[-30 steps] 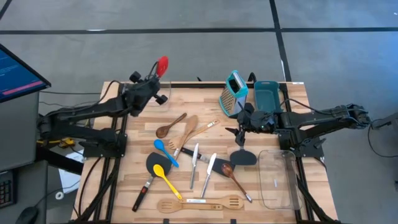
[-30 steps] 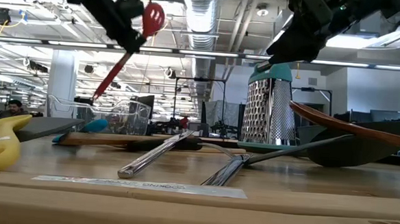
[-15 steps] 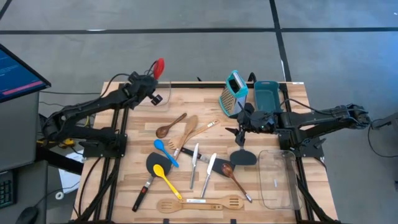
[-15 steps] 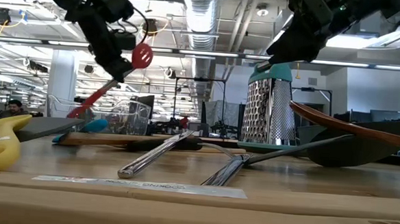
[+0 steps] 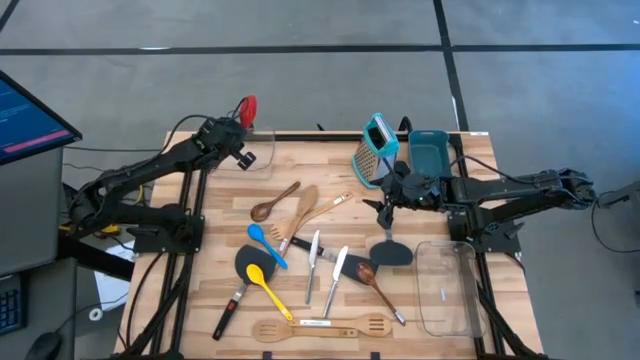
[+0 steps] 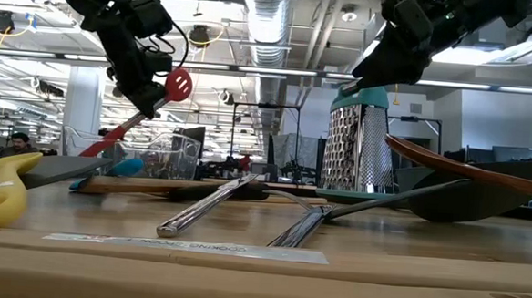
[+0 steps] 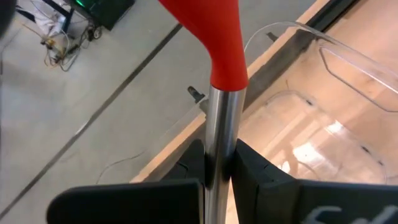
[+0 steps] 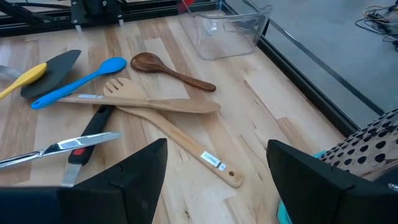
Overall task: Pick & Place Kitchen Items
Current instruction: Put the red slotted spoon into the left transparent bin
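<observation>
My left gripper [image 5: 235, 127] is shut on a red spoon [image 6: 178, 83] with a metal shaft, held over the table's far left corner above a clear container [image 7: 311, 130]. The spoon slants, its round head up and its red end [image 6: 97, 145] lower. My right gripper [image 5: 385, 210] hangs open beside the teal box grater [image 5: 375, 150], nothing between its fingers [image 8: 112, 180]. Wooden spoons [image 5: 290, 205], a blue spoon [image 5: 266, 245], a yellow spoon [image 5: 268, 285], black spatulas [image 5: 245, 268] and metal knives [image 5: 312, 255] lie flat on the table. My left gripper pinches the spoon's metal shaft [image 7: 217, 146] between its two fingers, just short of where the red part [image 7: 221, 50] begins. The fingers lie across the shaft. The spoon is lifted clear of the table, tilted, with its head [image 5: 246, 108] beyond the table's far edge.
A teal bin [image 5: 428, 152] stands at the far right behind the grater. A second clear container [image 5: 448, 288] sits at the right edge. A slotted wooden spatula [image 5: 320, 327] lies by the near edge. A monitor [image 5: 25, 115] stands left of the table.
My left gripper has swung toward the table's left edge and down, turning as it went. The red spoon has sunk with it and now lies at a flatter slant over the clear container. The gripper has stayed shut on the shaft.
</observation>
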`<state>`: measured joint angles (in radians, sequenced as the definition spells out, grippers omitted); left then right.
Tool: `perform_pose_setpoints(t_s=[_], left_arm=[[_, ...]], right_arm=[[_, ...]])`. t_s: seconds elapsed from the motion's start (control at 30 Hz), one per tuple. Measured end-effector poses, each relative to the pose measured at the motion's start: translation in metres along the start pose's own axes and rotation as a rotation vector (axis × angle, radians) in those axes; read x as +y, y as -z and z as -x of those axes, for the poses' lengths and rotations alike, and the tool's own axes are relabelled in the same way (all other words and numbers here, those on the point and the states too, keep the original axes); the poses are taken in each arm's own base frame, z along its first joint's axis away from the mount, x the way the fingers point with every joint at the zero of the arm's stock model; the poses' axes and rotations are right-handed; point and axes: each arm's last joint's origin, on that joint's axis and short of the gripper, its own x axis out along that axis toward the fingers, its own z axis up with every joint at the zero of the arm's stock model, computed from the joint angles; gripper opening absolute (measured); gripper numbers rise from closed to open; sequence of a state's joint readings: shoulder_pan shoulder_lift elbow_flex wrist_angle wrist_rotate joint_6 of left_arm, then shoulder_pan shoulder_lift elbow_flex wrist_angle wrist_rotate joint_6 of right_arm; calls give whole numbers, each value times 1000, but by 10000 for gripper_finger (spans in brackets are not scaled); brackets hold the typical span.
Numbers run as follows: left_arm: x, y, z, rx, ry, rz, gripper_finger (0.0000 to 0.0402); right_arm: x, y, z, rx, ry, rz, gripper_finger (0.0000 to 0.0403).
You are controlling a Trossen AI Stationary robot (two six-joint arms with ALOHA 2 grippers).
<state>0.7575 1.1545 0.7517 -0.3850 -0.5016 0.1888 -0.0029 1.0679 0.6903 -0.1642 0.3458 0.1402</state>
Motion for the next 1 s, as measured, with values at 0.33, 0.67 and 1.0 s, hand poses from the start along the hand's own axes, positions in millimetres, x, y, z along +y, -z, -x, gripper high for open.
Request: perform_pose_setpoints(t_s=[0.33,0.67,1.0], left_arm=[[-13,2,-31,72,86,13,12],[-31,2,-64,97,101,0,25],[-31,-1,-61,50,116,17,105]], right_arm=[[0,0,0,0,-1,0,269],[0,0,0,1,-5,1,269],[0,0,0,4,-5,2,269]])
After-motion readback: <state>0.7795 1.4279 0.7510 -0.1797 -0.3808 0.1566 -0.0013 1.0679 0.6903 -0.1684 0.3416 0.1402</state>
